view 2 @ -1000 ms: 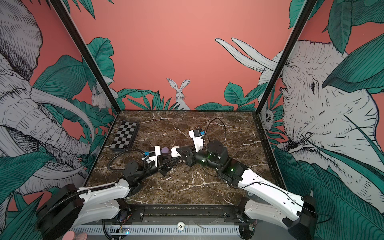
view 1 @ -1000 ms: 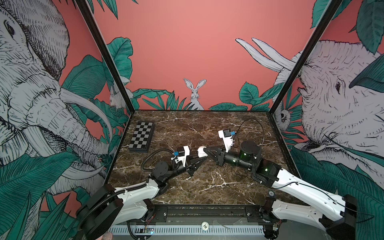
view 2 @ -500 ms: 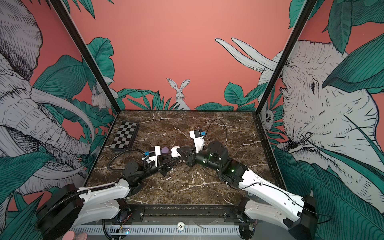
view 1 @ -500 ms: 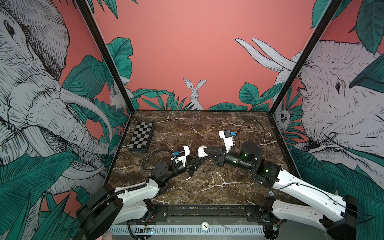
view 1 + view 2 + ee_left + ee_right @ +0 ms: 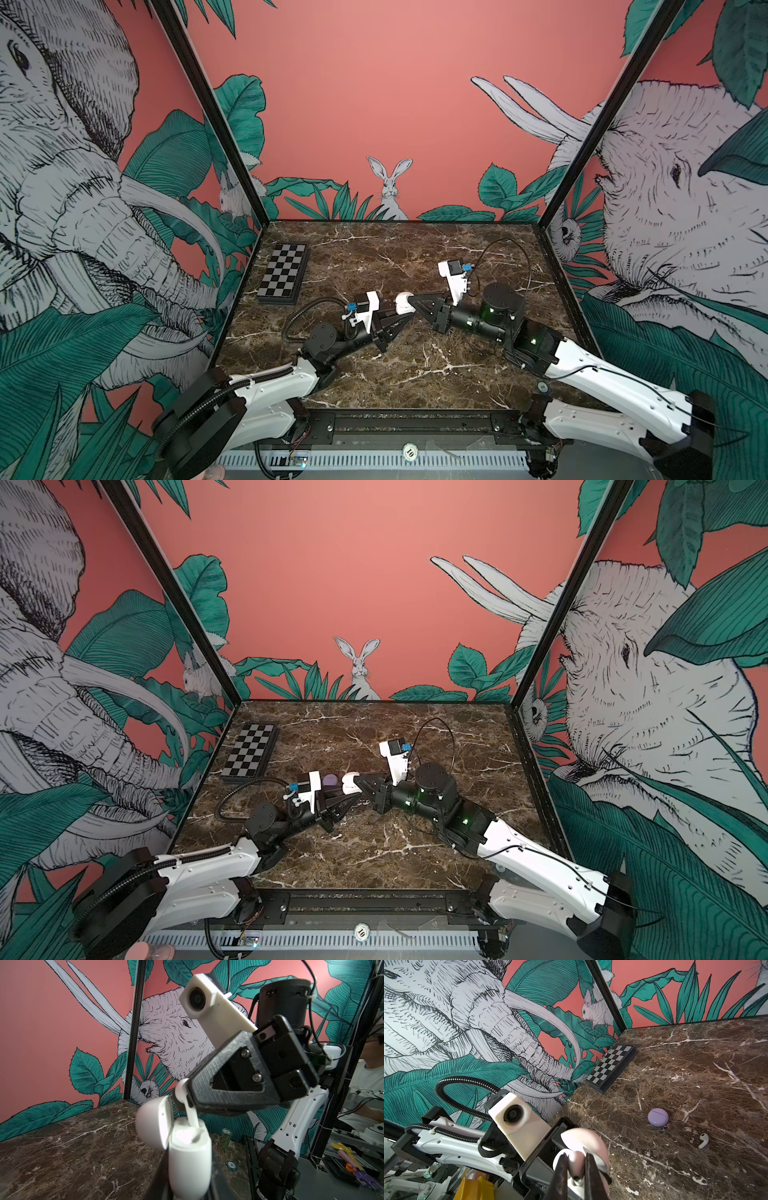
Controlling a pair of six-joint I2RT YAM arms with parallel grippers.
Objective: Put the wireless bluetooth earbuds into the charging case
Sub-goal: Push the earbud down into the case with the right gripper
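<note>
- Two grippers meet above the marble table [image 5: 415, 249]: left gripper [image 5: 401, 321] is clamped on the white charging case [image 5: 189, 1159], which stands upright with its lid hinged open.
- Right gripper [image 5: 576, 1165] is pinched tight on a white earbud [image 5: 184, 1095]: head between the fingertips, stem pointing down with its tip inside the case's well.
- Loose on the table: second white earbud [image 5: 703, 1140], near the closed lilac case [image 5: 657, 1117] but not touching it.
- Chessboard [image 5: 282, 274] sits by the left wall, well apart from both grippers.
</note>
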